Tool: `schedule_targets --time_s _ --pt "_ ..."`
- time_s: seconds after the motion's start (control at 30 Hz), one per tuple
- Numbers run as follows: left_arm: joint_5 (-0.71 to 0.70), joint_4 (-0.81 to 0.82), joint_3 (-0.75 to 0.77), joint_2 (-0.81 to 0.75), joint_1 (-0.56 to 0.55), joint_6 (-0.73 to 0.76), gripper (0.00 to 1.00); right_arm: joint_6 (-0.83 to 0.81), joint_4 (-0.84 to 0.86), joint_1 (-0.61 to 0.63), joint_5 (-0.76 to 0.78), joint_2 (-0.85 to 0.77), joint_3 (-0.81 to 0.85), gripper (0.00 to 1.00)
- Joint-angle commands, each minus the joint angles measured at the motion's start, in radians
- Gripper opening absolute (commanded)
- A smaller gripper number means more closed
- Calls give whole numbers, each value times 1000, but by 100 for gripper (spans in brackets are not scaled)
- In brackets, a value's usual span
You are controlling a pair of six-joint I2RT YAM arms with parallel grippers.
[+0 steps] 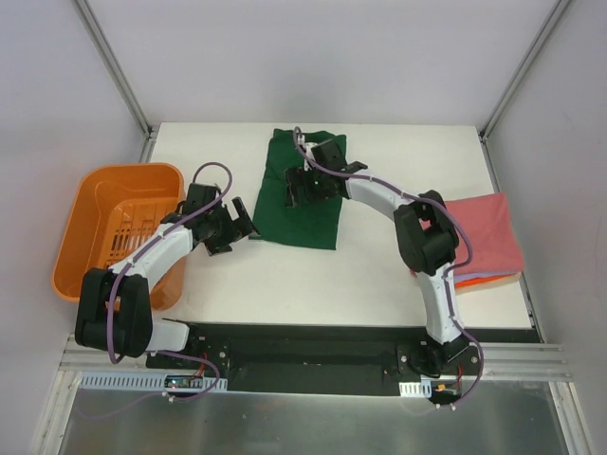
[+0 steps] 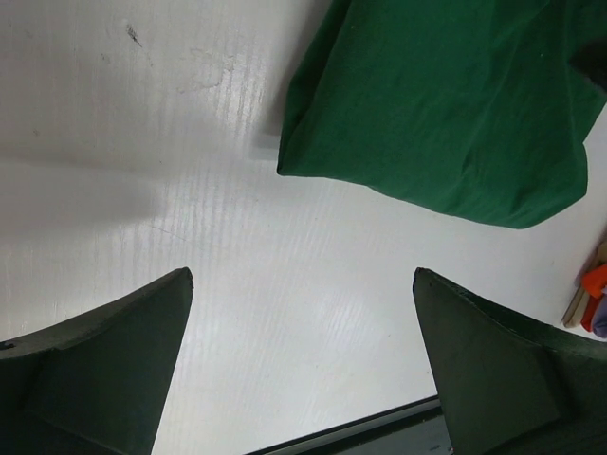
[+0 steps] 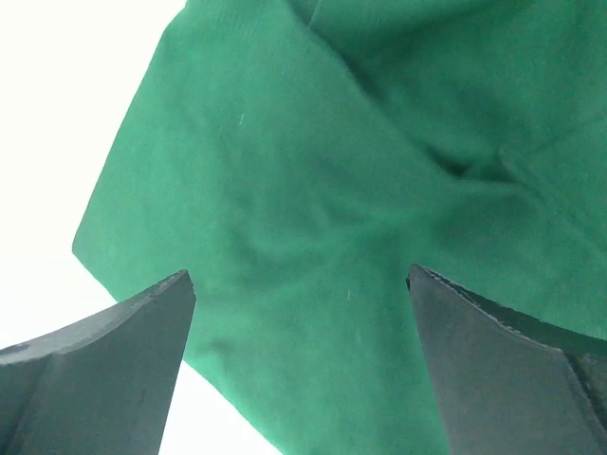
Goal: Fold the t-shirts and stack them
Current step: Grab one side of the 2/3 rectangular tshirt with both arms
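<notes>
The green shirt (image 1: pixel 296 220) lies folded in a long strip. Its long axis runs away from the arm bases, and I cannot tell which end is the collar. The right gripper (image 3: pixel 302 284) is wide open and empty above the shirt's middle. The left gripper (image 2: pixel 303 289), also wide open and empty, has the shirt's near corner just ahead of it.

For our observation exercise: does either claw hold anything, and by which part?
Nothing is held: the left claw is open over bare table, and the right claw is open over the green t-shirt.
</notes>
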Motion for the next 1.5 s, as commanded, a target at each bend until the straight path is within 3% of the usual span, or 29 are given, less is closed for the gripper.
schedule_targets --time_s 0.0,0.27,0.6,0.9,1.0,1.23,1.47 --pt "6 28 28 27 12 -14 98 -153 -17 27 -35 -233 -136 97" --pt "76 75 123 201 12 -33 81 -497 -90 78 -81 -453 -448 98" --pt "78 77 168 353 11 -36 38 -534 -155 89 -84 -381 -419 97" --pt "81 88 192 425 11 -22 23 -572 -173 136 28 -364 -454 92" --pt "81 89 204 445 11 -17 2 -613 -176 156 85 -349 -454 89" --pt "58 89 211 440 11 -19 0 -638 -258 156 123 -289 -399 76" --pt "33 91 192 413 11 -10 0 -627 -242 156 249 -263 -431 73"
